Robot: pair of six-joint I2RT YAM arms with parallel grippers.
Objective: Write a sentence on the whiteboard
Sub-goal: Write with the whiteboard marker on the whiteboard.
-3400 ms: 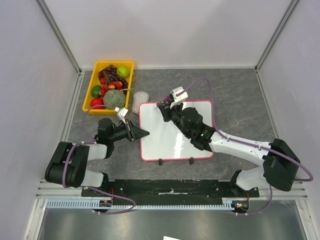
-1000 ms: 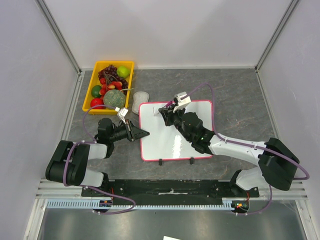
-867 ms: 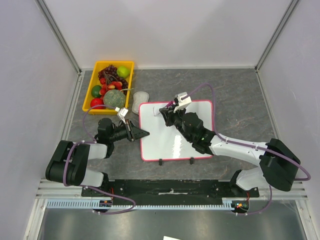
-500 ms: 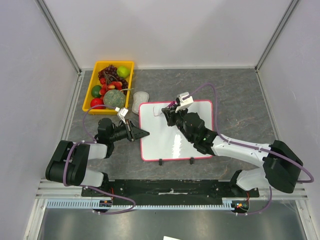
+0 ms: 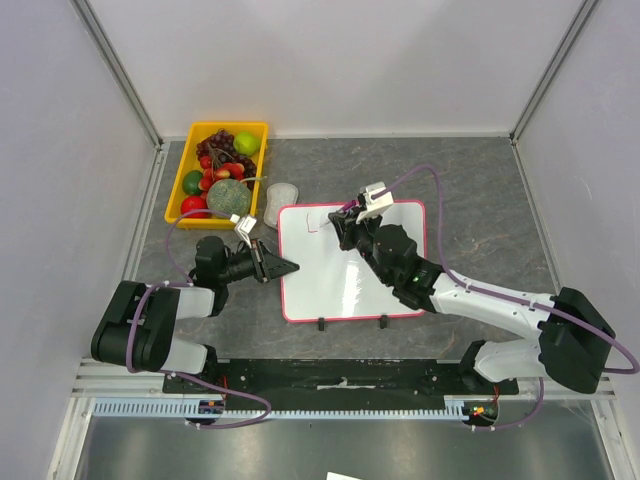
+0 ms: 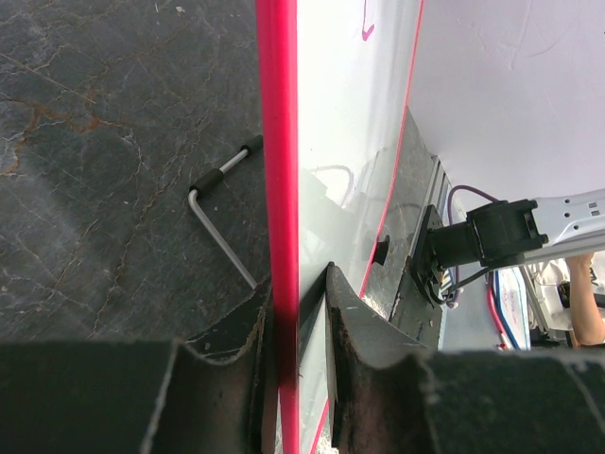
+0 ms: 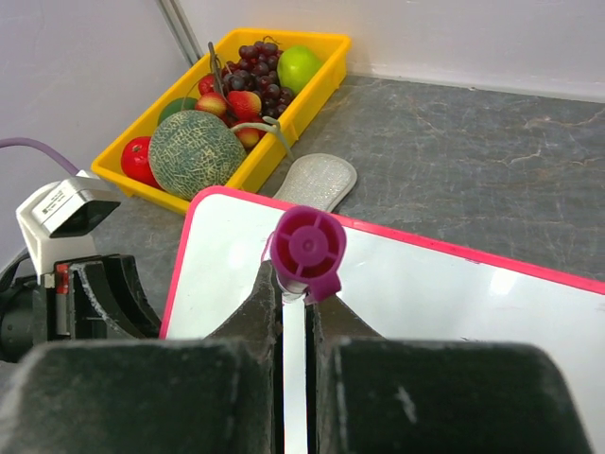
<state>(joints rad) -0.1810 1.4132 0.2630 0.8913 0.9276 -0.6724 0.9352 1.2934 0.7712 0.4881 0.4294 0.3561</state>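
Observation:
The whiteboard (image 5: 340, 280) is propped up at a tilt on the table, its pink frame all round and two black feet on its near edge. My left gripper (image 5: 287, 266) is shut on its left edge; in the left wrist view the fingers (image 6: 354, 322) clamp the pink frame (image 6: 279, 142). My right gripper (image 5: 347, 216) is shut on a marker with a magenta end (image 7: 308, 248), held slanted with its tip at the board's face. Of the sentence, only a short pink stroke (image 5: 312, 222) shows near the top left corner; it also shows in the left wrist view (image 6: 367, 28).
A yellow tray (image 5: 180, 182) of fruit stands at the back left, also in the right wrist view (image 7: 321, 80). A grey eraser pad (image 5: 281, 194) lies between the tray and the board. White walls enclose the table on three sides.
My right gripper has moved the marker to the right along the top of the board, and a short pink stroke now shows at the top left. The left arm has not moved.

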